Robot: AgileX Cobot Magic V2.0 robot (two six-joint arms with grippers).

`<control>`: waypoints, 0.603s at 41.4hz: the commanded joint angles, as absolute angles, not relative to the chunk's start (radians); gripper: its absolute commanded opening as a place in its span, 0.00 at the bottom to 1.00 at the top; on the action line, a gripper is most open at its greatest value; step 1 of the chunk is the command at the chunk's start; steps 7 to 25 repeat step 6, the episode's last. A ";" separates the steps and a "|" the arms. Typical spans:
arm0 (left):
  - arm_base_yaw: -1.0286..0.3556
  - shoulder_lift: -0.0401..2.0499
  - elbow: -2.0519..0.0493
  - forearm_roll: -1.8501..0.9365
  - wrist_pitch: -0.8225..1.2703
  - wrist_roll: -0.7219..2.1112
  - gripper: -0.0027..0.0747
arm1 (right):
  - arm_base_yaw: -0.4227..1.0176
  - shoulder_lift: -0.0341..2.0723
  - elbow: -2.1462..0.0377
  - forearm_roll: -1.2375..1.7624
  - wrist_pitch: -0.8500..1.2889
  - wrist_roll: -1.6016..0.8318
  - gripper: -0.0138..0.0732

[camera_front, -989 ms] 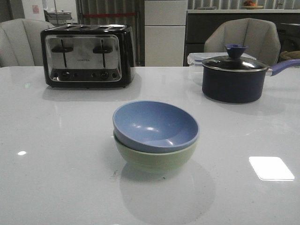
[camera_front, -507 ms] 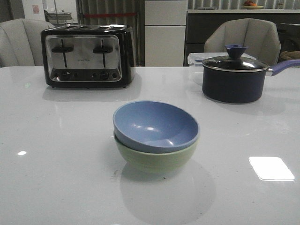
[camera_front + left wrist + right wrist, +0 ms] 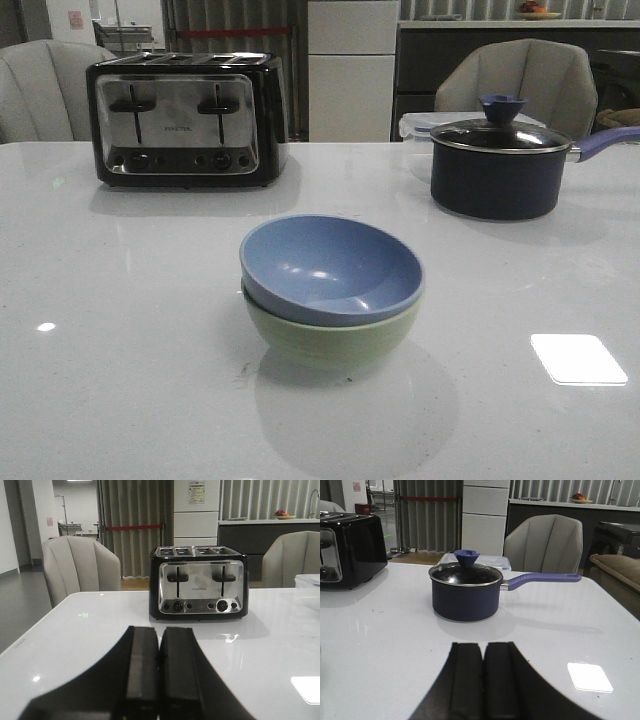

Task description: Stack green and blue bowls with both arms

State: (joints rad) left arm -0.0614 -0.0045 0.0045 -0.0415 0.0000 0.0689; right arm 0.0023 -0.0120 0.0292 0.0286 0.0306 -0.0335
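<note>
Left fingers (image 3: 159, 672): pressed together with only a thin seam between the two black pads, holding nothing, well above the table (image 3: 75, 645).
Right fingers (image 3: 483, 677): likewise closed flat against each other, empty, above the white tabletop.
Blue bowl (image 3: 331, 270): nested inside the green bowl (image 3: 330, 340), tilted slightly so its rim rides higher toward the far left; the stack sits near the middle of the table, well apart from the other items.
Bowls in wrist views: just a sliver at the left edge of the right one; only the front view shows them clearly.
Arms in front view: neither arm nor its fingers appear there.
Toaster (image 3: 199, 582): four-slot, black with a chrome face, two levers and a row of knobs; the left wrist view reads "FINETEK" on the chrome, while in the front view the same lettering is too small to make out.
Saucepan (image 3: 465, 592): dark navy with a glass lid, a purple knob and a purple handle pointing away to the robot's right; the right wrist view shows the whole handle, which the front view cuts off.
Clear lidded container (image 3: 495, 560): just behind the saucepan.
Notice on the white cabinet (image 3: 196, 492): printed sheet visible in the left wrist view, text illegible.
Red barrier tape (image 3: 134, 528): stretched across the curtained background, no writing readable.
</note>
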 commanded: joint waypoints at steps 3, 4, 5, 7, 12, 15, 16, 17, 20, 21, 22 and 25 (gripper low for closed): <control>-0.066 -0.025 0.009 -0.043 -0.089 0.064 0.16 | -0.004 -0.029 0.025 0.019 -0.066 -0.029 0.21; -0.066 -0.025 0.009 -0.043 -0.089 0.064 0.16 | -0.004 -0.029 0.025 0.019 -0.066 -0.029 0.21; -0.066 -0.025 0.009 -0.043 -0.089 0.064 0.16 | -0.004 -0.029 0.025 0.019 -0.066 -0.029 0.21; -0.066 -0.025 0.009 -0.043 -0.089 0.064 0.16 | -0.004 -0.029 0.025 0.019 -0.066 -0.029 0.21; -0.066 -0.025 0.009 -0.043 -0.089 0.064 0.16 | -0.004 -0.029 0.025 0.019 -0.066 -0.029 0.21; -0.066 -0.025 0.009 -0.043 -0.089 0.064 0.16 | -0.004 -0.029 0.025 0.019 -0.066 -0.029 0.21; -0.066 -0.025 0.009 -0.043 -0.089 0.064 0.16 | -0.004 -0.029 0.025 0.019 -0.066 -0.029 0.21; -0.066 -0.025 0.009 -0.043 -0.089 0.064 0.16 | -0.004 -0.029 0.025 0.019 -0.066 -0.029 0.21; -0.066 -0.025 0.009 -0.043 -0.089 0.064 0.16 | -0.004 -0.029 0.025 0.019 -0.066 -0.029 0.21; -0.066 -0.025 0.009 -0.043 -0.089 0.064 0.16 | -0.004 -0.029 0.025 0.019 -0.066 -0.029 0.21; -0.066 -0.025 0.009 -0.043 -0.089 0.064 0.16 | -0.004 -0.029 0.025 0.019 -0.066 -0.029 0.21; -0.066 -0.025 0.009 -0.043 -0.089 0.064 0.16 | -0.004 -0.029 0.025 0.019 -0.066 -0.029 0.21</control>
